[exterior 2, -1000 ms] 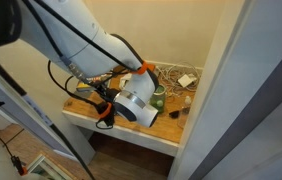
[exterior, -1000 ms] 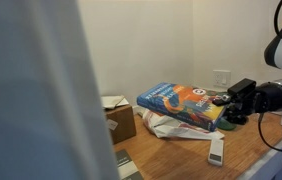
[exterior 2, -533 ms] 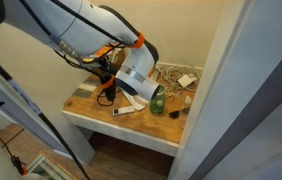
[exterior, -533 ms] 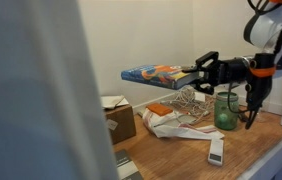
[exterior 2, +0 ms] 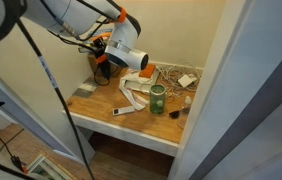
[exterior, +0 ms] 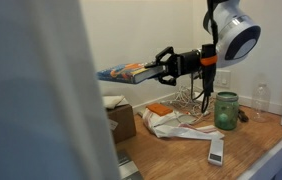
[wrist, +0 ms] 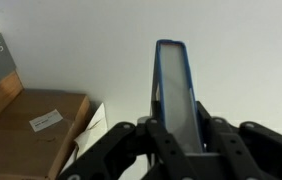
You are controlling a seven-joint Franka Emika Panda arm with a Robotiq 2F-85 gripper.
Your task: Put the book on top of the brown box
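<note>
**Tool state.** The tool (exterior: 162, 66) is clamped on the book (exterior: 127, 72). In the wrist view the book (wrist: 173, 88) appears edge-on, pinched between the two fingers of the tool (wrist: 174, 132) and projecting straight away from it.

**Position of the book.** It is held in the air, roughly level, well clear of the worktop (exterior: 253, 146). In an exterior view it lies above the brown box (exterior: 120, 120). The wrist view shows the brown box (wrist: 36, 132) below and to one side of the book's line.

**Handling.**
- The book is thick and is judged fairly heavy and stiff.
- Held by one edge, the free end stays straight, but a smooth cover may creep in the grip.
- A hold taken deep on the edge limits this effect.
- The book looks wider than the box, so it should be centred over the box before release. Otherwise it is likely to tip off.
- The box is small cardboard and probably light. A sideways nudge could shift it.

**Containers.**
- The brown box has a white label on its side face and white paper at its rim. Its contents cannot be determined.
- The green glass jar (exterior: 226, 110) stands upright on the worktop, well apart from the box. Its contents cannot be determined.
</note>
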